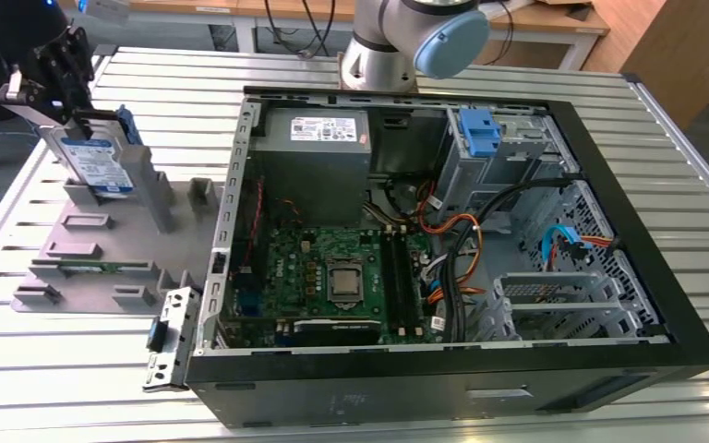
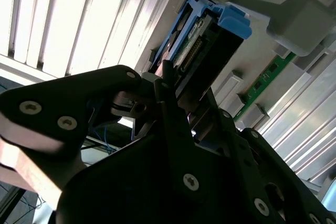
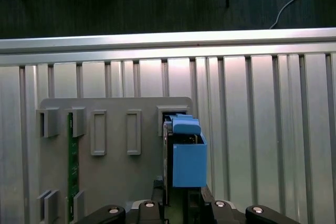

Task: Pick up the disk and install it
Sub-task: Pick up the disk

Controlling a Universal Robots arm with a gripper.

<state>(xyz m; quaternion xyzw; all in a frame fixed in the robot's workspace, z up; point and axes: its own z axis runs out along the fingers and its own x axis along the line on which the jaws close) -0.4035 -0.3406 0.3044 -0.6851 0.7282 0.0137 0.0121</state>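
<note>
The disk (image 1: 93, 159), a silver drive with a blue-and-white label and blue rails, stands on edge over the grey fixture plate (image 1: 114, 254) at the exterior view's left. My gripper (image 1: 75, 122) comes down on its top end and is shut on it. In the second wrist view the black fingers (image 2: 163, 85) clamp the disk (image 2: 202, 43) at its connector end. In the first wrist view the disk (image 3: 186, 156) appears edge-on, rising from my gripper (image 3: 176, 198) beside a fixture slot (image 3: 168, 116).
An open computer case (image 1: 681, 305) lies at the exterior view's right, with a grey power-supply box (image 1: 318, 129), a blue bracket (image 1: 480, 131) in the drive cage, a motherboard (image 1: 336, 277) and cables. The arm's base (image 1: 391, 41) stands behind it. A green memory strip (image 3: 71, 156) sits in the fixture.
</note>
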